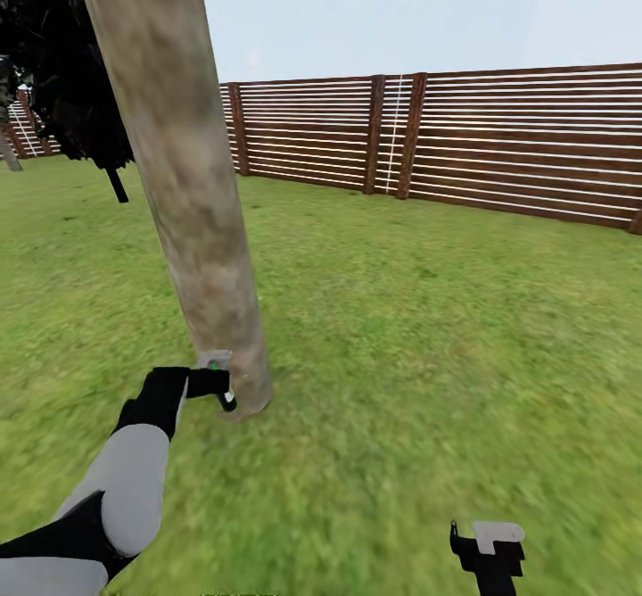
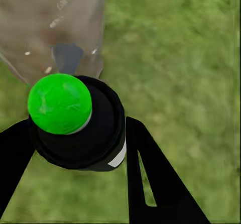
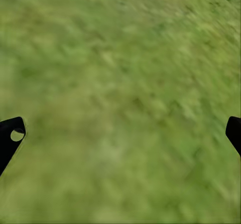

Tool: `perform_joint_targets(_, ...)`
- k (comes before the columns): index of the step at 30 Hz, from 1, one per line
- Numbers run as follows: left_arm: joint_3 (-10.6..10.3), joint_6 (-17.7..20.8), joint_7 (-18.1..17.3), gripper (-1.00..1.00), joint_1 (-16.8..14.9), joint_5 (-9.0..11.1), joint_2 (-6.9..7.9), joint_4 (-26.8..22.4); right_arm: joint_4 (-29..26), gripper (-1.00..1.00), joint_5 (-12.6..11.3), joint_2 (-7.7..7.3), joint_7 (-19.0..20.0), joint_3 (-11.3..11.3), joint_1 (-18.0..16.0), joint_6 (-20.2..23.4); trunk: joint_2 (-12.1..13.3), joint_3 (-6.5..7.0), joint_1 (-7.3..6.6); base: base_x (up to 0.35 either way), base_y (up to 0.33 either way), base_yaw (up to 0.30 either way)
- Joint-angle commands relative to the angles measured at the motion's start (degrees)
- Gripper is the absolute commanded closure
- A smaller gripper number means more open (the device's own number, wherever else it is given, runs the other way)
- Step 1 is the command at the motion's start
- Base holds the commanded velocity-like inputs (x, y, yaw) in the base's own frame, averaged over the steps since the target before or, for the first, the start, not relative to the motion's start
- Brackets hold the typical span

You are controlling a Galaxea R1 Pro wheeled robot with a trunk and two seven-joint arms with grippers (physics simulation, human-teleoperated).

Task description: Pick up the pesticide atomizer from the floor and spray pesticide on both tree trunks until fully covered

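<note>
Atomizer: a black, round-bodied bottle with a bright green cap, clamped between the two fingers of the left gripper. The fingers bear on opposite sides of the body, just below the cap. In the head view the bottle sits at the end of the left arm, low down and right beside the foot of the tree trunk; whether it touches the bark cannot be told.

Handling, as a judgement: the body appears rigid and smooth, so it is likely light and somewhat slippery. Hold it around the widest part of the body, with the cap and nozzle left free, as in the present grip.

Markings: a small white patch shows on the side of the bottle. No lettering or brand can be read on it.

Ahead of the gripper, the mottled grey-tan trunk rises as a thick bare column. A few white specks show on the bark in the left wrist view; these may be pesticide. A grey patch lies on the bark just beyond the cap.

Around the tool, blurred green grass covers the ground. Further out stands a brown slatted fence, with a dark bush beyond the trunk.

The right gripper hangs low over grass, well apart from the bottle. Its fingers are spread wide with nothing between them.
</note>
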Motion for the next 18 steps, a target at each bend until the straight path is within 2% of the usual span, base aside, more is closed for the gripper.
perform_joint_targets(1, 0.06, 1.5, -0.07, 1.0, -0.81, -0.39, 0.82, -0.43, 0.0, -1.0, 0.0, 0.0, -0.01, 0.02, 0.0, 0.0, 0.0, -0.01, 0.0, 0.0, 0.0, 0.119)
perform_joint_targets(2, 0.11, 1.74, -0.4, 1.0, -0.86, -0.17, 2.56, -2.01, 0.0, -1.0, 0.02, 0.0, -0.02, 0.02, 0.0, 0.0, 0.0, -0.01, 0.0, 0.0, 0.0, 0.039)
perform_joint_targets(3, 0.07, 1.96, -2.22, 1.0, -0.86, -0.32, 3.5, -3.49, 0.0, -1.0, 0.04, 0.0, 0.01, 0.02, 0.0, 0.0, 0.0, -0.01, 0.0, 0.0, 0.0, 0.013)
perform_joint_targets(5, -0.33, 3.32, -3.73, 1.0, -0.82, -0.55, 3.22, -5.45, 0.0, -1.0, 0.05, 0.0, 0.02, 0.02, 0.0, 0.0, 0.0, -0.01, 0.0, 0.0, 0.0, 0.004)
perform_joint_targets(6, -1.69, 3.56, -3.88, 1.0, -0.85, -0.55, 2.99, -5.66, 0.0, -1.0, 0.06, 0.0, 0.0, 0.02, 0.0, 0.0, 0.0, -0.01, 0.0, 0.0, 0.0, 0.006)
perform_joint_targets(7, -6.36, 4.04, -4.02, 1.0, -0.87, -0.31, 2.76, -5.82, 0.0, -1.0, 0.08, 0.0, -0.01, 0.02, 0.0, 0.0, 0.0, -0.01, 0.0, 0.0, 0.0, 0.14)
perform_joint_targets(8, -8.95, 4.83, -4.08, 1.0, -0.92, -0.11, 2.4, -5.96, 0.0, -1.0, 0.07, 0.0, -0.01, 0.02, 0.0, 0.0, 0.0, -0.01, 0.0, 0.0, 0.0, 0.207)
perform_joint_targets(10, -11.33, 8.04, -4.08, 1.0, -1.02, 0.06, 1.79, -7.12, 0.0, -1.0, 0.08, 0.0, -0.02, 0.02, 0.0, 0.0, 0.0, -0.01, 0.0, 0.0, 0.0, 0.25)
perform_joint_targets(12, -11.9, 9.72, -4.06, 1.0, -0.98, 0.05, 2.44, -8.92, -0.03, -1.0, 0.03, 0.0, -0.02, 0.02, 0.0, 0.0, 0.0, -0.01, 0.0, 0.0, 0.0, 0.167)
perform_joint_targets(15, -11.99, 10.07, -4.06, 1.0, -0.58, 0.03, 5.27, -9.31, -0.04, -1.0, 0.0, -0.06, -0.02, 0.02, 0.0, 0.0, 0.0, -0.01, 0.0, 0.0, 0.0, 0.022)
perform_joint_targets(16, -12.08, 10.07, -4.06, 1.0, -0.28, 0.03, 5.77, -9.31, -0.06, -1.0, 0.0, -0.14, -0.02, 0.02, 0.0, 0.0, 0.0, -0.01, 0.0, 0.0, 0.0, 0.003)
perform_joint_targets(18, -12.19, 9.98, -4.0, 1.0, -0.12, 0.05, 5.75, -9.29, -0.07, -1.0, 0.0, -0.17, -0.02, 0.02, 0.0, 0.0, 0.0, -0.01, 0.0, 0.047, -0.025, 0.001)
